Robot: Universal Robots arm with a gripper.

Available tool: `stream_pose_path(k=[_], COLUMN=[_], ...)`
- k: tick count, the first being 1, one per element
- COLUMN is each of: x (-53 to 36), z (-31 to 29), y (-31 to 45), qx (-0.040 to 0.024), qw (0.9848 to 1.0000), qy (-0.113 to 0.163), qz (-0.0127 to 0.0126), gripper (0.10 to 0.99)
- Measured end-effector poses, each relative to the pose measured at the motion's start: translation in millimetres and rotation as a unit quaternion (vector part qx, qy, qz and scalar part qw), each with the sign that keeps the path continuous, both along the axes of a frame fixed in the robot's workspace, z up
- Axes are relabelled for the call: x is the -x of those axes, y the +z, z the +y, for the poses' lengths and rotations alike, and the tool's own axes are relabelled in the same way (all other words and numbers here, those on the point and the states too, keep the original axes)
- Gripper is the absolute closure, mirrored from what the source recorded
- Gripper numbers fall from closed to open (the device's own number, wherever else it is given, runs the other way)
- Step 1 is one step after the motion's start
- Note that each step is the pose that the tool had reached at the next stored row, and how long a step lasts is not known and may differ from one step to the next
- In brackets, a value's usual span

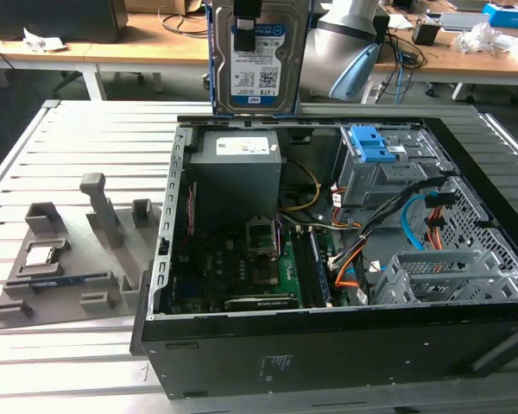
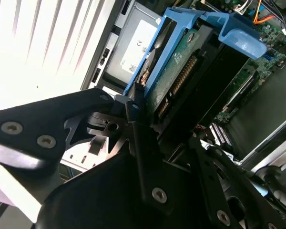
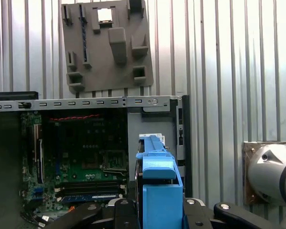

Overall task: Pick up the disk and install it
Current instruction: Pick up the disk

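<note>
Underneath everything, a slatted metal table (image 1: pixel 60 129). On it, lying on its side with the panel off, a black computer case (image 1: pixel 328 362), spread in the exterior view from centre out to four o'clock. Just beside the case at nine o'clock, a flat grey parts holder (image 1: pixel 78 276) with raised blocks. Past the case at one o'clock, the pale robot arm (image 1: pixel 345 43).

Inside the case:
- green motherboard (image 1: pixel 242 272) at seven o'clock
- grey power supply (image 1: pixel 237 164) at eleven
- grey cage with a blue latch (image 1: pixel 375 155) at one
- a second bare metal cage (image 1: pixel 440 276) at four
- orange and blue cables (image 1: pixel 354 259) between the two cages

At twelve o'clock of the exterior view, above the power-supply end of the case: the disk (image 1: pixel 257 65), upright, label face toward the camera, blue frame around its edges. Gripped from above by the gripper (image 1: pixel 247 17), jaws closed on the disk, one black finger across the label. In the second wrist view, green circuit-board side of the disk turned away from the open case. In the first wrist view, the blue frame edge-on over the power supply.

Smallest, a square silver chip (image 1: pixel 41 254), seated at the nine o'clock end of the parts holder.
</note>
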State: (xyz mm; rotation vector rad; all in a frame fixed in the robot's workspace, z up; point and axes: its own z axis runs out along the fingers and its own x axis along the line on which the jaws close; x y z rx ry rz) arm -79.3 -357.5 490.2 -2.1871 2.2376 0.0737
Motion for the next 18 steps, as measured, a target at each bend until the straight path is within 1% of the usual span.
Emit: stream_pose_path(k=[2, 4, 7, 8, 12, 15, 18], x=[0.1, 0.1, 0.1, 0.1, 0.1, 0.1, 0.1], z=[-2.0, -6.6, -10.4, -12.7, -17.1, -23.1, -26.3], y=[0.0, 0.0, -0.1, -0.1, -0.2, -0.4, -0.4], qx=[0.0, 0.0, 0.0, 0.0, 0.0, 0.0, 0.0], qw=[1.0, 1.0, 1.0, 1.0, 1.0, 1.0, 1.0], qy=[0.0, 0.0, 0.0, 0.0, 0.0, 0.0, 0.0], qz=[0.0, 0.0, 0.0, 0.0, 0.0, 0.0, 0.0], gripper=[0.722, 0.722, 0.722, 0.722, 0.722, 0.722, 0.722])
